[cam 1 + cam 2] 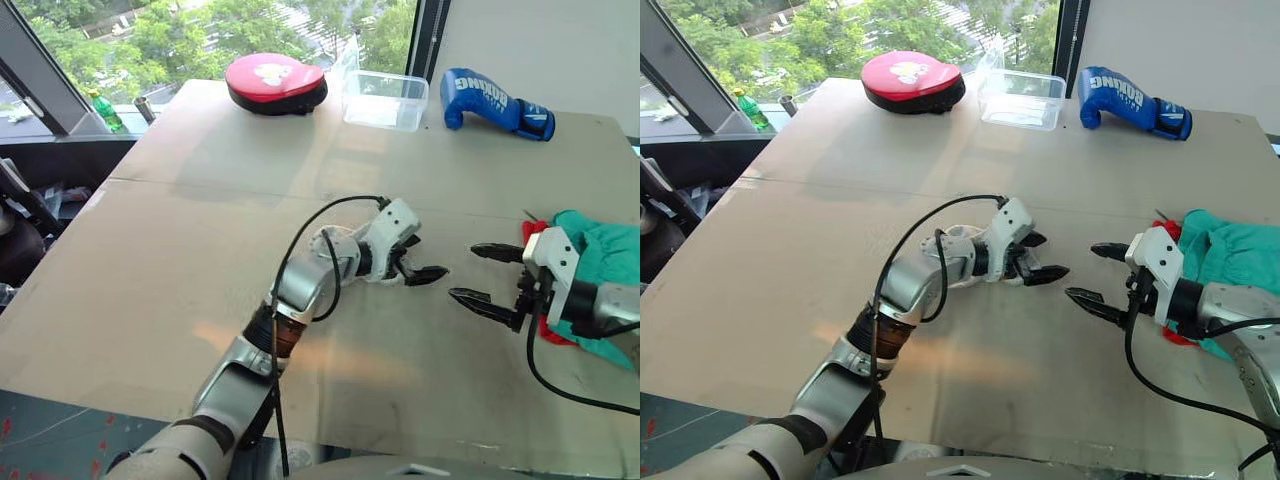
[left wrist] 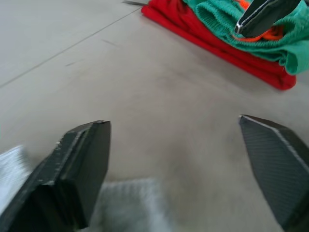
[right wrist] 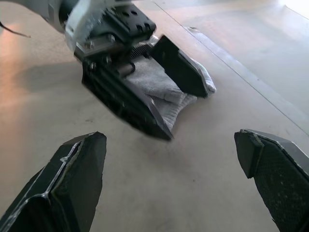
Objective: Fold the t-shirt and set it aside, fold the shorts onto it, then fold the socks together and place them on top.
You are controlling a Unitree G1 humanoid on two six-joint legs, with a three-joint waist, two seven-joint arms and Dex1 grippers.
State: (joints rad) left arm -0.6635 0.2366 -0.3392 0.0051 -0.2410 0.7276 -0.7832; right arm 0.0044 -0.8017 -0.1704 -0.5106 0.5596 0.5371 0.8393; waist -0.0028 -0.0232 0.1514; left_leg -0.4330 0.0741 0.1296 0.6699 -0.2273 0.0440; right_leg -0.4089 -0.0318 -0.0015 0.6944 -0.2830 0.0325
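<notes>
The grey socks (image 3: 161, 87) lie flat on the table, and my left gripper (image 1: 415, 262) stands open right over them, one black finger on each side. A short way to its right my right gripper (image 1: 485, 277) is open too, with nothing between its fingers, pointing at the left one. Behind the right gripper, at the table's right edge, the teal shorts (image 1: 605, 258) lie on the folded red t-shirt (image 2: 212, 41), whose edge sticks out beneath them. The shorts' orange drawstring (image 2: 270, 34) shows in the left wrist view.
At the table's far side sit a red-pink round pad (image 1: 275, 80), a clear plastic container (image 1: 385, 100) and a blue boxing glove (image 1: 495, 103). A green bottle (image 1: 105, 108) stands on the window ledge beyond the left corner. The tan table (image 1: 180, 250) stretches bare to the left.
</notes>
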